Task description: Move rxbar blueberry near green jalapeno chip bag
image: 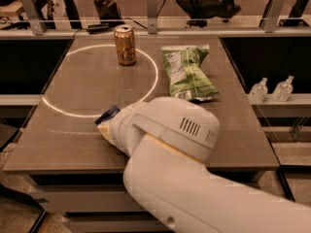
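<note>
The hand (106, 128) holds the blue bar low over the bench (87, 96). Its grip is shut. The chip bag (187, 74) lies at two o'clock.

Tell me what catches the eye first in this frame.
The robot's big white arm fills the lower frame, its hand low at the front left of the table, where a dark blue sliver, perhaps the rxbar blueberry, shows. Farther back lie the green jalapeno chip bag and a gold drink can.
</note>
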Robot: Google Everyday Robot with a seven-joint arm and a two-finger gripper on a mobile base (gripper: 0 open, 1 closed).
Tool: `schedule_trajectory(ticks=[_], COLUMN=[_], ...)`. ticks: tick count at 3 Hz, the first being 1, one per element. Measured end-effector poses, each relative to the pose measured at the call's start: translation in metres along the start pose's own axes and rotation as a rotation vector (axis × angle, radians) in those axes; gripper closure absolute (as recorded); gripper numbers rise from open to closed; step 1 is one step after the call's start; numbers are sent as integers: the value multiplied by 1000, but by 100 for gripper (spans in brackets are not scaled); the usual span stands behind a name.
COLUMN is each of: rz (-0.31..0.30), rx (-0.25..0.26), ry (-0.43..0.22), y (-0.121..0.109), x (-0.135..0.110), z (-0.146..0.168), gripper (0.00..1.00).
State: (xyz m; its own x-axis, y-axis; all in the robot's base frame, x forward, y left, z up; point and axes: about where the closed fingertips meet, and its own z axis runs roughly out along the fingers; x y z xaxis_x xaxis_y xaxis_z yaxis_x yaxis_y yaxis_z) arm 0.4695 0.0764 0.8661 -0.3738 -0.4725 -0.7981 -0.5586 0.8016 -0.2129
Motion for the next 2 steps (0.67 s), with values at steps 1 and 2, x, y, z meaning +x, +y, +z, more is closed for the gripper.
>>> schedule_trajectory(ticks=[1, 2], rz=[41, 119], rx=[133, 246], ry=[-12, 5], y=[-31, -56], x=[7, 17], z=[-32, -49], gripper=[100, 100])
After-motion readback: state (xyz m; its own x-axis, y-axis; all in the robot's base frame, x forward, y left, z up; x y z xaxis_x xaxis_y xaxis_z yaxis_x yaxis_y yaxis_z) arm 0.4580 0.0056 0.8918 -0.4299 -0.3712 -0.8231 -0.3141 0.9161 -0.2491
